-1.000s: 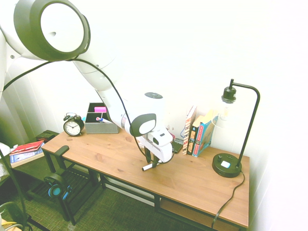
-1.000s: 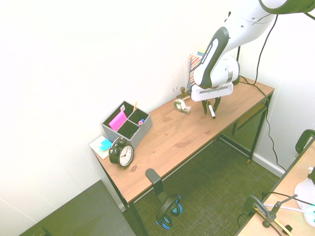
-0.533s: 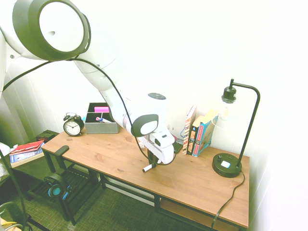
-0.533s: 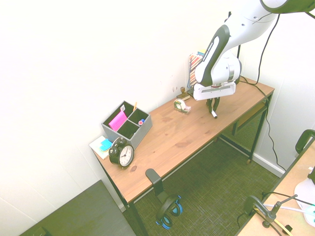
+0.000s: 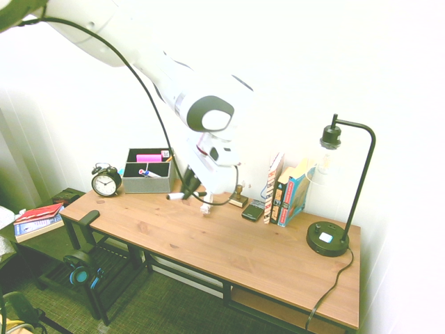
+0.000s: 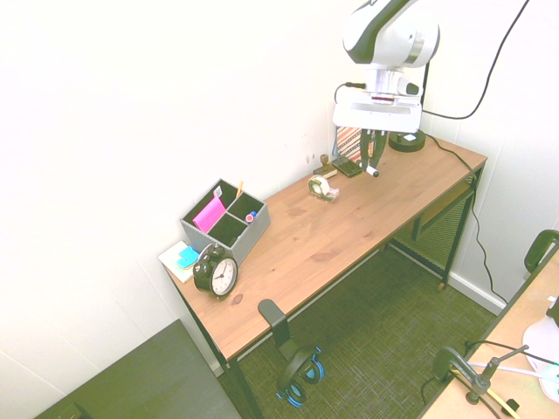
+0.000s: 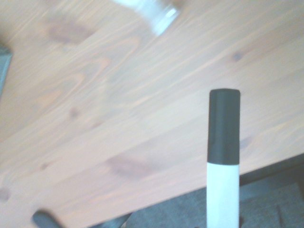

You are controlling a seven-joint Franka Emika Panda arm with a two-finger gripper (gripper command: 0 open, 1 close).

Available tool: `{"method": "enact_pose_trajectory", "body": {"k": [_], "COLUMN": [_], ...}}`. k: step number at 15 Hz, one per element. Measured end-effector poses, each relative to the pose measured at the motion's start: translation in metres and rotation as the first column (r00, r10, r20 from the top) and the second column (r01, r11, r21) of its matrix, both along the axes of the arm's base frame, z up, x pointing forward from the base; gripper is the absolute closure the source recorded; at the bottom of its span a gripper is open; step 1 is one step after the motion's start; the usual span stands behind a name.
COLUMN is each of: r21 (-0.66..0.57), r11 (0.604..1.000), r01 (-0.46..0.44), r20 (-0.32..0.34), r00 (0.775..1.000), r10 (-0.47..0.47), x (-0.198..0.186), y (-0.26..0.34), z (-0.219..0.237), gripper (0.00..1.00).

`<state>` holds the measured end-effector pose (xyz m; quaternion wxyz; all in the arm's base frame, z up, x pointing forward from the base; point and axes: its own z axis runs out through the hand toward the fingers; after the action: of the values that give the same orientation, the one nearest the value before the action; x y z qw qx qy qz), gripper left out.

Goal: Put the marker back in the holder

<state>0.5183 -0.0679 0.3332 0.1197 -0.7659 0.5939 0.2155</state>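
One claw (image 6: pixel 374 166) aimed down above desk (image 6: pixel 323 236), pinched around marker (image 6: pixel 372 171), wrist raised, well apart from holder (image 6: pixel 225 218).

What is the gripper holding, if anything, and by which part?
The gripper holds the white marker around its barrel, leaving the black cap free.

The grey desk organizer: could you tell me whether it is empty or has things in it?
Not empty: the grey organizer holds a bright pink item and a blue-and-red-ended pen.
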Motion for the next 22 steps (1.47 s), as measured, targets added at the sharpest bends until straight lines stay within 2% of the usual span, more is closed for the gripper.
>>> {"method": "enact_pose_trajectory", "body": {"k": [4, 8, 11, 18, 19, 22], "r21": [0.051, 0.162, 0.207, 0.229, 0.225, 0.213], "r11": [0.995, 0.985, 0.978, 0.973, 0.974, 0.976], "r01": [-0.086, -0.062, -0.031, 0.017, 0.026, 0.047], "r20": [-0.043, -0.12, -0.145, -0.13, -0.135, -0.14], "r00": [0.995, 0.989, 0.988, 0.991, 0.991, 0.99], "r10": [0.088, 0.082, 0.062, 0.013, 0.004, -0.017], "x": [-0.003, -0.002, 0.028, 0.115, 0.123, 0.145], "y": [0.127, 0.209, 0.237, 0.244, 0.244, 0.242], "z": [0.006, -0.013, -0.031, -0.066, -0.072, -0.088], "gripper": [1.0, 1.0, 1.0, 1.0, 0.0, 0.0]}}
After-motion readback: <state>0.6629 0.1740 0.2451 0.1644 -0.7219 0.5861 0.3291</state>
